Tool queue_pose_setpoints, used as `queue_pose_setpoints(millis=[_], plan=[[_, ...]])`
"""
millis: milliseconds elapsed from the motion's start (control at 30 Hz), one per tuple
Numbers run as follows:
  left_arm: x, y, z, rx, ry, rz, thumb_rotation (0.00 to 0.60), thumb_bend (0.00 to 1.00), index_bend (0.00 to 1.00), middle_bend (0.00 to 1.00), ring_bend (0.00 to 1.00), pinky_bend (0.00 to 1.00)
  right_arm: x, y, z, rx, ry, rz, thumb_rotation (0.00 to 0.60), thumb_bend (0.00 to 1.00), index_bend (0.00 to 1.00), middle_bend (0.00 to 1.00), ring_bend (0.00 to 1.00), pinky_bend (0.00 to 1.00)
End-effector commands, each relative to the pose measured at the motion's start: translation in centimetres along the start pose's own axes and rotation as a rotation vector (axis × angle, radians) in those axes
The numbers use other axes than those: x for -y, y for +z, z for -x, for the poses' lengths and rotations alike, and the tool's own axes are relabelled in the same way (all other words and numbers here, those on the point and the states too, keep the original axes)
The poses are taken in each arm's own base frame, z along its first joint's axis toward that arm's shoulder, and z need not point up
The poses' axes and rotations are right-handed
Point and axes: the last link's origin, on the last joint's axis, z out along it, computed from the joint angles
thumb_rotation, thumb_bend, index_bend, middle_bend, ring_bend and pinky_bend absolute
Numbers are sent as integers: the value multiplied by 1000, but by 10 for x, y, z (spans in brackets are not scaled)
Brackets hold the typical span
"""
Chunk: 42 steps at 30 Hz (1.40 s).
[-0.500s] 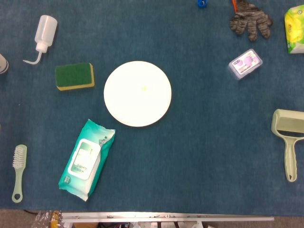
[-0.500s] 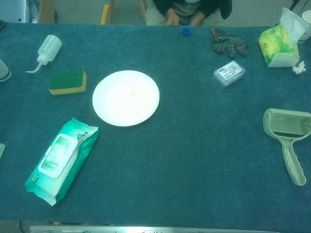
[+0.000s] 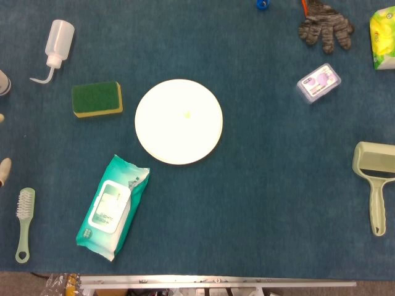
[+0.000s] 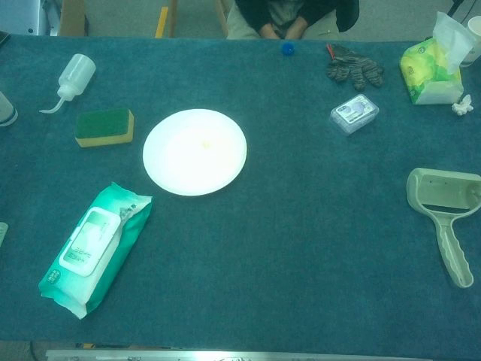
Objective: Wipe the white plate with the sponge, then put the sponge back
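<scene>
Only two pale fingertips (image 3: 4, 168) showed at the far left edge of the head view, most likely from the left hand (image 3: 2, 165); so little of it was in the picture that I could not tell whether its fingers were wide or narrow, only that they touched nothing that could be seen. The right hand was in neither view. The sponge (image 3: 97, 99) lay flat on the blue surface (image 3: 271, 185), green side up with the yellow layer below, just beside the left rim of the white plate (image 3: 178, 121) but apart from it, and no hand was on it. The plate sat near the middle of the surface, with a small yellowish spot (image 3: 187, 114) close to its centre, which I judged to be the dirt to wipe. From this I judged that the task was hardly begun: the sponge was not yet picked up, the plate was not yet wiped, and the putting back was also left. The fingertips were left of the sponge in the head view and well apart from it, so a reach toward it seemed the first step. Around these things lay a squeeze bottle (image 3: 57, 42), a pack of wet wipes (image 3: 111, 206), a small brush (image 3: 24, 223), a lint roller (image 3: 374, 185), a glove (image 3: 325, 24) and a small clear box (image 3: 319, 82).
</scene>
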Motion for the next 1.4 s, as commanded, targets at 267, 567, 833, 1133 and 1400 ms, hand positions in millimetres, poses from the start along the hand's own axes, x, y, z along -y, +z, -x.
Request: queue_pose_setpoints(millis=[267, 567, 833, 1133, 1400], plan=[[-39, 31, 11, 86, 24, 190, 600, 277, 243, 162, 22, 52, 1, 3, -1, 1, -7, -2, 600, 388, 389, 394, 244, 450], [-67, 80, 36, 190, 77, 238, 591, 277, 243, 134, 22, 52, 0, 3, -3, -6, -19, 8, 600, 388, 389, 394, 244, 450], [-83, 115, 58, 274, 179, 234, 494, 250, 236, 100, 22, 52, 1, 4, -1, -1, -22, 10, 600, 388, 389, 394, 244, 450], [-80, 143, 87, 353, 234, 162, 451, 246, 125, 53, 14, 51, -3, 5, -3, -10, -32, 23, 600, 388, 389, 394, 244, 450], [-72, 161, 107, 405, 281, 81, 426, 246, 65, 19, 2, 52, -5, 5, -4, -8, -37, 35, 600, 388, 389, 394, 244, 450]])
